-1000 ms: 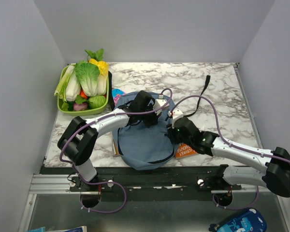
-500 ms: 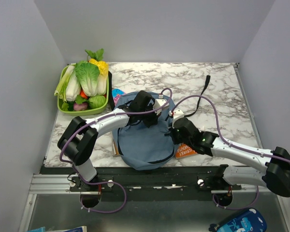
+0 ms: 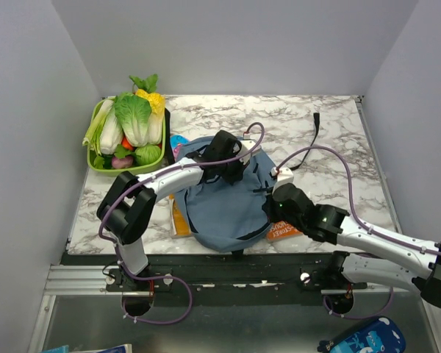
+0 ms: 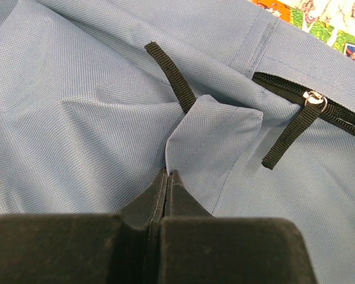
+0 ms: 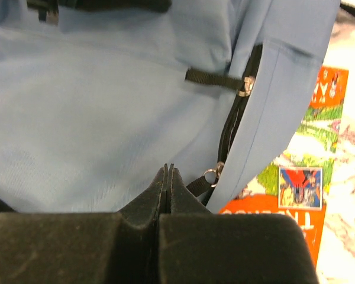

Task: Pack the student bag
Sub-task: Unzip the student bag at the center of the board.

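Note:
The student bag [image 3: 224, 213], dusty-blue fabric, lies at the table's near middle. My left gripper [image 3: 228, 168] is at its far top, shut on a raised fold of the bag's fabric [image 4: 207, 136]. A black loop [image 4: 173, 77] and a zip pull [image 4: 293, 133] lie beside that fold. My right gripper [image 3: 273, 211] is at the bag's right side with its jaws pressed together [image 5: 168, 169]. A black zip pull [image 5: 204, 180] lies just right of its fingertips, and nothing shows between the jaws. The zip [image 5: 239, 118] runs along a lifted flap.
An orange book [image 3: 283, 230] lies under the bag's right edge, also in the right wrist view [image 5: 302, 201]. Another book [image 3: 178, 220] shows at the bag's left. A green basket [image 3: 156, 158] of vegetables stands far left. A black strap [image 3: 311, 140] trails far right.
My left gripper has moved a little right and away with the fabric, dragging the bag rightward. My right gripper has shifted nearer and to the right. The black strap has pulled straighter.

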`<state>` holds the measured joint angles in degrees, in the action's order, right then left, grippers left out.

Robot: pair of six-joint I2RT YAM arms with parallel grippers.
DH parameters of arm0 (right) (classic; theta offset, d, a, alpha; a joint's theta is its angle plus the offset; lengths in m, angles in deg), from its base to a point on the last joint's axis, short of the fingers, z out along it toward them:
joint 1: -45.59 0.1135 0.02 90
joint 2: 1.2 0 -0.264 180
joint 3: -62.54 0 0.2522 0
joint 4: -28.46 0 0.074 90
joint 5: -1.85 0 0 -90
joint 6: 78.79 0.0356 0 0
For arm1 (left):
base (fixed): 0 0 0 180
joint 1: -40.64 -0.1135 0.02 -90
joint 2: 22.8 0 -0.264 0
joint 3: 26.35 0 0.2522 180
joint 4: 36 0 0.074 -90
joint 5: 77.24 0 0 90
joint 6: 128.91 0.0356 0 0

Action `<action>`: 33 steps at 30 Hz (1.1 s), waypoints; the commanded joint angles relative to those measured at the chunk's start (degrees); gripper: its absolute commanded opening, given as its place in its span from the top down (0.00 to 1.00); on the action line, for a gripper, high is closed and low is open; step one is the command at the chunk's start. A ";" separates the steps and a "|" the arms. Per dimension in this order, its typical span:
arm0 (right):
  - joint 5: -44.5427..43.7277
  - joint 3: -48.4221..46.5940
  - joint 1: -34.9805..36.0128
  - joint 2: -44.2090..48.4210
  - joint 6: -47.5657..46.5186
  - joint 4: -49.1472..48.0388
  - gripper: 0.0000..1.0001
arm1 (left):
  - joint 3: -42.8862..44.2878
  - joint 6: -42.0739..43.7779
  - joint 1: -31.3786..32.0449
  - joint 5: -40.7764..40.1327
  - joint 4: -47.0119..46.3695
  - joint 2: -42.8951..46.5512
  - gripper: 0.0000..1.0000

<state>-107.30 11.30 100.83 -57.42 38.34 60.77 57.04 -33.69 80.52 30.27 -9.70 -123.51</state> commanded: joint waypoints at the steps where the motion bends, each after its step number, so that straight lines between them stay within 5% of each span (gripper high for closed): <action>1: -4.74 -2.34 3.38 2.08 10.28 9.57 0.99 | 2.09 -2.66 -0.33 -5.83 -5.41 -0.98 1.00; 7: -8.00 -3.57 4.87 4.19 17.76 18.89 0.99 | 3.06 -4.68 -0.68 -8.81 -6.38 -1.07 1.00; 16: -8.00 -3.04 7.78 5.78 23.05 20.30 0.99 | 6.49 -7.59 -1.47 -7.51 -4.19 -2.48 0.97; 20: -12.29 -3.48 7.86 7.09 23.66 21.70 0.99 | 5.26 -3.65 -1.56 -6.63 -2.34 -0.38 0.42; 23: -14.85 -3.66 7.86 8.50 24.28 22.24 0.99 | 5.26 0.40 -1.47 -4.96 0.20 2.43 0.13; 26: -16.34 -3.83 7.77 8.59 24.10 22.32 0.99 | 5.87 4.87 -1.56 -1.36 1.96 5.42 0.01; 33: -19.69 -4.01 7.69 10.17 28.50 26.28 0.99 | 8.24 24.35 -1.03 21.03 4.68 3.51 0.01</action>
<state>-122.17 8.70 108.17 -49.16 63.19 82.83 62.09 -25.32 79.23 34.69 -8.72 -118.46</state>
